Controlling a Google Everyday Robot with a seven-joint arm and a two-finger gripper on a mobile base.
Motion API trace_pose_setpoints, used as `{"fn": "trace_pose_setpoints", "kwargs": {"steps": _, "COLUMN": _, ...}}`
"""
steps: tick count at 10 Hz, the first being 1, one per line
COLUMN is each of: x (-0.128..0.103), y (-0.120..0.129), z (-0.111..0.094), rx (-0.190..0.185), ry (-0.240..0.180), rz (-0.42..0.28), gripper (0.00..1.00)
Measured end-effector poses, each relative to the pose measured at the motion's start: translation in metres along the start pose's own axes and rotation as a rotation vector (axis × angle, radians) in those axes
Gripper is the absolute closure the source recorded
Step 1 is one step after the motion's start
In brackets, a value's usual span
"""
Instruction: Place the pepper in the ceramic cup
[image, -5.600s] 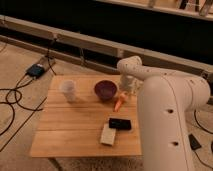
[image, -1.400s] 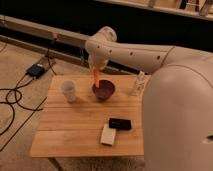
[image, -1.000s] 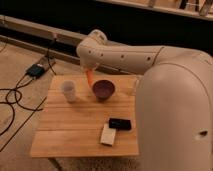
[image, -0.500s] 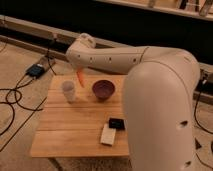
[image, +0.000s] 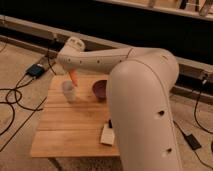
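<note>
The hand (image: 72, 73) hangs over the far left part of the worktop (image: 75, 131), pinching the pepper (image: 74, 79). The pepper hangs down from the hand, slightly tilted, clear of the worktop. Its lower tip is at the rim of the cup (image: 69, 93); I cannot tell whether it is inside. The bowl (image: 100, 89) stands near the cup, on its right.

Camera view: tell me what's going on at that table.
The robot's arm reaches across the wooden table, its gripper shut on the orange pepper. The pepper hangs right above the ceramic cup near the table's far left corner, not yet let go. A dark purple bowl sits beside the cup.
</note>
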Motion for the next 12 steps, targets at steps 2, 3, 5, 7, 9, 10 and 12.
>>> {"fn": "trace_pose_setpoints", "kwargs": {"steps": 2, "x": -0.006, "y": 0.013, "z": 0.015, "rx": -0.021, "ry": -0.011, "rz": -0.021, "gripper": 1.0}}
{"fn": "trace_pose_setpoints", "kwargs": {"steps": 3, "x": -0.006, "y": 0.016, "z": 0.021, "rx": -0.026, "ry": -0.013, "rz": -0.026, "gripper": 1.0}}
{"fn": "trace_pose_setpoints", "kwargs": {"steps": 5, "x": -0.006, "y": 0.022, "z": 0.033, "rx": -0.034, "ry": -0.014, "rz": -0.035, "gripper": 1.0}}
{"fn": "trace_pose_setpoints", "kwargs": {"steps": 7, "x": -0.007, "y": 0.026, "z": 0.04, "rx": -0.038, "ry": -0.015, "rz": -0.039, "gripper": 1.0}}
{"fn": "trace_pose_setpoints", "kwargs": {"steps": 9, "x": -0.006, "y": 0.029, "z": 0.046, "rx": -0.042, "ry": -0.017, "rz": -0.043, "gripper": 1.0}}
{"fn": "trace_pose_setpoints", "kwargs": {"steps": 10, "x": -0.004, "y": 0.031, "z": 0.049, "rx": -0.043, "ry": -0.016, "rz": -0.05, "gripper": 1.0}}
{"fn": "trace_pose_setpoints", "kwargs": {"steps": 12, "x": -0.001, "y": 0.036, "z": 0.053, "rx": -0.037, "ry": -0.017, "rz": -0.056, "gripper": 0.92}}
